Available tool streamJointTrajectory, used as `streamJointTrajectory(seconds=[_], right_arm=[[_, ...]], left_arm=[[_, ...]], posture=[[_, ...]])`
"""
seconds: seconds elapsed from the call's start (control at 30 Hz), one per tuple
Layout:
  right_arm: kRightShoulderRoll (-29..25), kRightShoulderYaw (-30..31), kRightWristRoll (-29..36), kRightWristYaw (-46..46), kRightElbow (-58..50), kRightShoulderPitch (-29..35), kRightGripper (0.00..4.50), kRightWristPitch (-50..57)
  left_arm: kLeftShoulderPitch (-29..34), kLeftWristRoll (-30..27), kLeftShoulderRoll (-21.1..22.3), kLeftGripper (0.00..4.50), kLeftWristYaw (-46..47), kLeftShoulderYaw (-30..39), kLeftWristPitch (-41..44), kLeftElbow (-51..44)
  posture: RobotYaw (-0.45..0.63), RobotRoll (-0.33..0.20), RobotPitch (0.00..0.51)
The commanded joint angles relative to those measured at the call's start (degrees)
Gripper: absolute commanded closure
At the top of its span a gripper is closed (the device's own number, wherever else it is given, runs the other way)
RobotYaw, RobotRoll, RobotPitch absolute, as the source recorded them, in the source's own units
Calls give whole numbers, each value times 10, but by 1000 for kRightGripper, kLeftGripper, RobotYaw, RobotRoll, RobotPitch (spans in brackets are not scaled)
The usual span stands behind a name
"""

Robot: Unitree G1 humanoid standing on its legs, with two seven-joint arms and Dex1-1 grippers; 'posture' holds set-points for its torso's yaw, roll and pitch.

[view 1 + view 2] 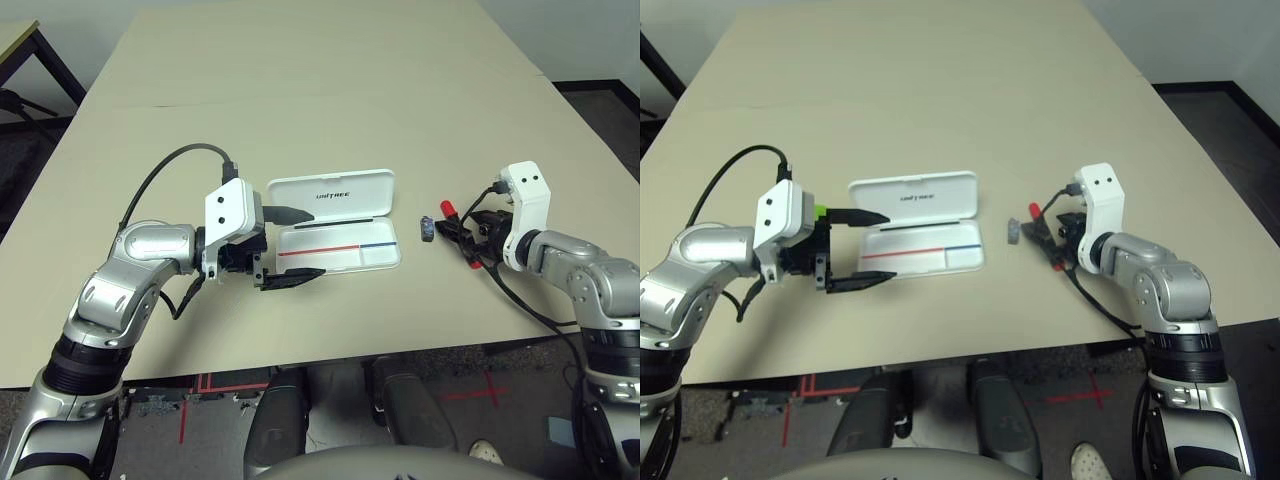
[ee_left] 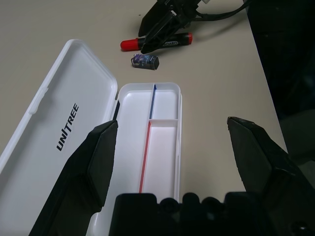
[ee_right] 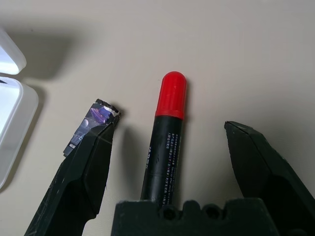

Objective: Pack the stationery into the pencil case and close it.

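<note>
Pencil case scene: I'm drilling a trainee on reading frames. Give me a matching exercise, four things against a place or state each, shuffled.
Things:
1. pencil case
2. marker
3. grey-blue piece
4. green stick

Places or states:
A. on the table between the case and the marker
B. lying between the open jaws of the right gripper
C. open, tray empty
D. peeking out beside the left gripper

Pairs: 1-C, 2-B, 3-A, 4-D

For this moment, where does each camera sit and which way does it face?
Head eyes: forward and down at the table, over both silver forearms.
Left wrist: along the open left gripper into the open pencil case.
Right wrist: along the open right gripper, astride the marker.
Both wrist views share the marker and the dark piece.
</note>
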Motion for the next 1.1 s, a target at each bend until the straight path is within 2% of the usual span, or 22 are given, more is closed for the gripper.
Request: streamJointTrajectory(seconds=[0.03,0.07,0.13,0.43,0.63,0.77,0.87,1.0,1.1], right_arm=[[1,15,-13,-1,33,14,0,21],[3,14,-13,-1,34,13,0,20],[3,10,-12,0,32,11,612,18],[-27,3,-8,29,-9,-7,3882,28],[-95,13,2,90,-20,-62,3970,46],[-170,47,8,191,-20,-99,3970,19],[-228,98,6,316,-17,-130,3970,-38],[-247,158,-13,421,10,-170,3970,-99],[-232,195,-37,470,41,-205,3970,-148]], left_arm=[[5,-5,9,23,4,1,5,-13],[5,-5,8,23,4,1,6,-13],[5,-5,8,0,5,1,7,-14],[2,-4,8,0,4,-3,5,-9],[-4,-2,8,0,-1,-6,1,3],[-6,-1,10,0,-3,-5,0,5],[-7,0,11,0,-3,-4,0,7],[-9,0,12,0,-1,-4,1,6],[-8,0,13,0,1,-3,1,5]], posture=[[-110,0,152],[-108,0,152],[-109,0,151],[-116,0,152],[-131,0,150],[-130,0,149],[-126,0,149],[-116,0,151],[-105,0,153]])
